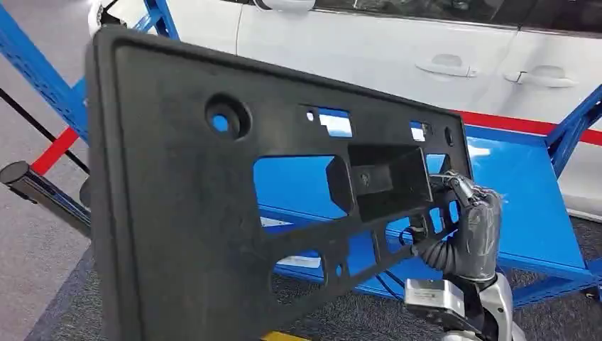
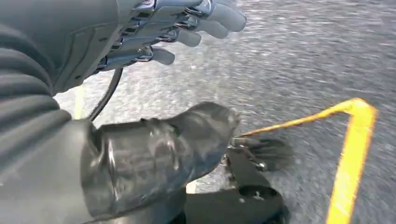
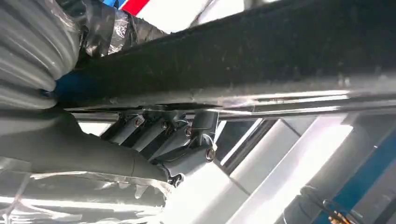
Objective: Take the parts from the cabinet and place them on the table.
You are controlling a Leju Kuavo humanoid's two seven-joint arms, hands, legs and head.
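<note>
A large black plastic part [image 1: 213, 206], a flat panel pierced with cut-outs and holes, is held up in the air close to the head camera and tilted. The robot's right hand [image 1: 465, 224] grasps it at its right end, fingers hooked through one of the openings near the edge. In the right wrist view the same hand's fingers [image 3: 161, 135] are wrapped against the part's dark edge [image 3: 261, 51], confirming a firm hold.

Behind the part stands the cabinet, a blue metal rack [image 1: 525, 192], its flat shelf visible past the panel's right end and through its cut-outs. A white car [image 1: 397, 42] is parked beyond the rack's far edge, with a red barrier belt stretched in front of it. The part does not touch the shelf; it hangs in front of and above the near edge.

The left hand [image 2: 187, 28] is released, holding nothing, with fingers extended and slightly apart. It hangs over grey carpet [image 2: 299, 56] marked with yellow tape [image 2: 350, 154].

As for progress, the part appears to be already out of the cabinet but still in front of it, not yet carried to the table. What remains for this part is carrying it to the table, placing it there and letting go. Whether other parts wait in the cabinet cannot be told.
</note>
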